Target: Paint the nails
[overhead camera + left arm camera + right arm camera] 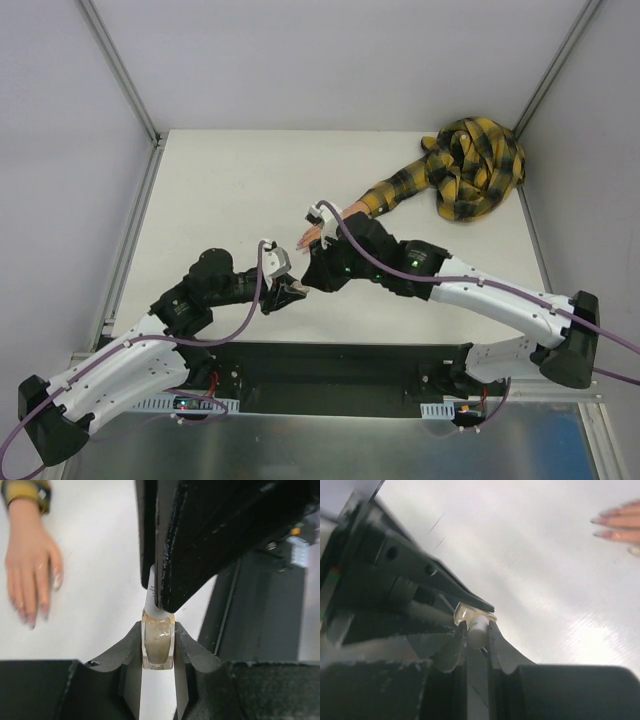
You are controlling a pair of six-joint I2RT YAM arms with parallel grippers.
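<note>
We count one mannequin hand [27, 565], one small beige bottle [158, 650], one white cap [478, 635] and two grippers. Five nails [31, 623] show in the left wrist view, pale pink and blurred, the thumb's among them. The hand lies flat on the white table [220, 180], its fingertips pointing toward the arms, with one yellow-black plaid sleeve [470, 170] trailing to the far right corner.

The left gripper [158, 635] has its fingers closed narrowly on the bottle's glass sides. The right gripper [477, 627] pinches the cap from the opposite end, its fingers nearly together. The nails sit well below the bottle, touching neither it nor the grippers.
</note>
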